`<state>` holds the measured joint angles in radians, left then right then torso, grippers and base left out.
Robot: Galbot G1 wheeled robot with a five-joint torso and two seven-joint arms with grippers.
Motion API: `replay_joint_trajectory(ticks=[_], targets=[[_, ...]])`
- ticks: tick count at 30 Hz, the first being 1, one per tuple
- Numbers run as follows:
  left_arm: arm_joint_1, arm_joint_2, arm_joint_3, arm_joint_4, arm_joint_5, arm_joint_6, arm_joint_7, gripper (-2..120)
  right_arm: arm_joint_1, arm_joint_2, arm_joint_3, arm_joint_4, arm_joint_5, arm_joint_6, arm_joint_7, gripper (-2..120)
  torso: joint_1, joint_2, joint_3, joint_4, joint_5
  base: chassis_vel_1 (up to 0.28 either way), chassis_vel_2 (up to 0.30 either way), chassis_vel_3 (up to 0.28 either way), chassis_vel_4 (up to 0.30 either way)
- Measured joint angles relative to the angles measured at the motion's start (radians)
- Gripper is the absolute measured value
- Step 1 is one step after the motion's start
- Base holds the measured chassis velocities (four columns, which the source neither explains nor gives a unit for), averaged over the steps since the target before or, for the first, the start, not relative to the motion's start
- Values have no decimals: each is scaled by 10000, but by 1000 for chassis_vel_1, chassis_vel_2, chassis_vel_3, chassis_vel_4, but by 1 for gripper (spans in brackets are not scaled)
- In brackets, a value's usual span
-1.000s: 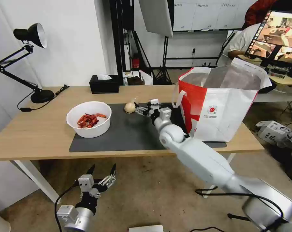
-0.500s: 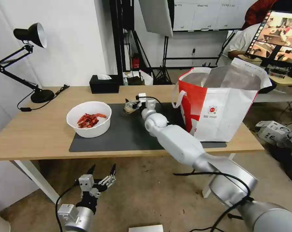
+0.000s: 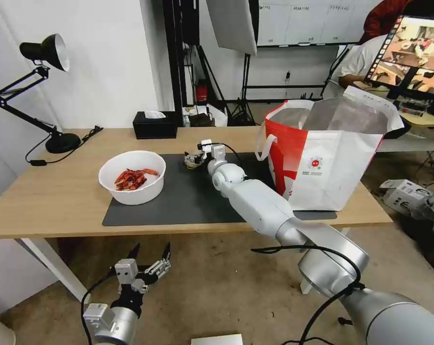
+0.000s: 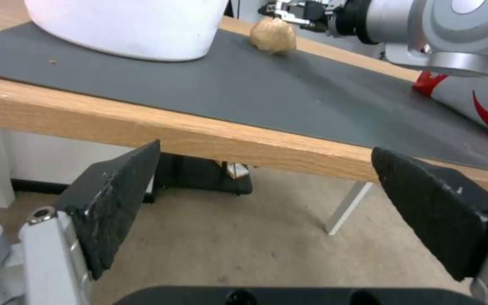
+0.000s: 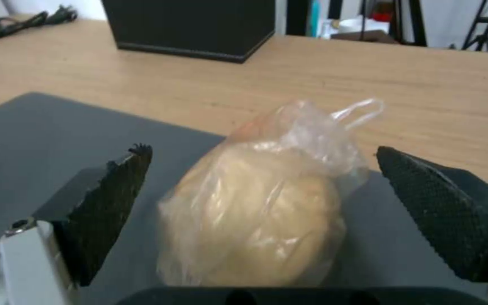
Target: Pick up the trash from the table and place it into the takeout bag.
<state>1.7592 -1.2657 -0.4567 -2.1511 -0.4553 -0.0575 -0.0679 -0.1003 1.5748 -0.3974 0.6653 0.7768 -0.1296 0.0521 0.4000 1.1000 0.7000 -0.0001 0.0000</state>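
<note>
Because the small knotted beige bag (image 5: 261, 212) is thin clear film stretched over a soft pale lump, it looks light, squashy and a little slippery, so I judge it will deform under pressure, not resist it. It lies on the dark grey mat (image 3: 188, 201), near the mat's far edge at about twelve o'clock from the mat's middle, with the white bowl of red shells (image 3: 132, 176) well apart at roughly nine o'clock from it and the takeout bag (image 3: 322, 153) standing open at about three o'clock. The right gripper (image 5: 267, 207) is reached out low over the mat with its jaws spread wide, one on each side of the bag; neither textured pad (image 5: 108, 212) seems to touch the film. The widest, fullest part of the lump sits right between the jaws, and that looks the best place to close: a gentle squeeze across the belly should hold, whereas the thin knotted loop at the top would probably slide or tear. The load seems too slight to sag much once lifted. The left gripper (image 3: 147, 266) hangs parked below the tabletop (image 3: 44, 201) front edge, jaws wide and holding nothing. The black tissue box (image 3: 154, 125) sits at the far edge.
</note>
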Motion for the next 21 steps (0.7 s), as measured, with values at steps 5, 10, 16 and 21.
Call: replay_joint_trajectory(ticks=[5, 10, 16, 21], targets=[[2, -42, 49, 0, 16, 0, 2, 100, 79, -5, -204, -117, -10, -74, -180, 100, 0, 0, 0, 1, 0, 0, 0, 0, 0], [35, -78, 45, -75, 36, 0, 4, 100, 250, -10, -358, -317, -23, -186, -517, 100, 0, 0, 0, 1, 0, 0, 0, 0, 0], [103, -122, 18, -138, 68, 0, 4, 100, 385, -12, -401, -456, -18, -558, -963, 100, 0, 0, 0, 1, 0, 0, 0, 0, 0], [176, -216, 15, -177, 150, -17, 4, 100, 435, -15, -431, -500, 197, -884, -1091, 81, 0, 0, 0, 1, 0, 0, 0, 0, 0]])
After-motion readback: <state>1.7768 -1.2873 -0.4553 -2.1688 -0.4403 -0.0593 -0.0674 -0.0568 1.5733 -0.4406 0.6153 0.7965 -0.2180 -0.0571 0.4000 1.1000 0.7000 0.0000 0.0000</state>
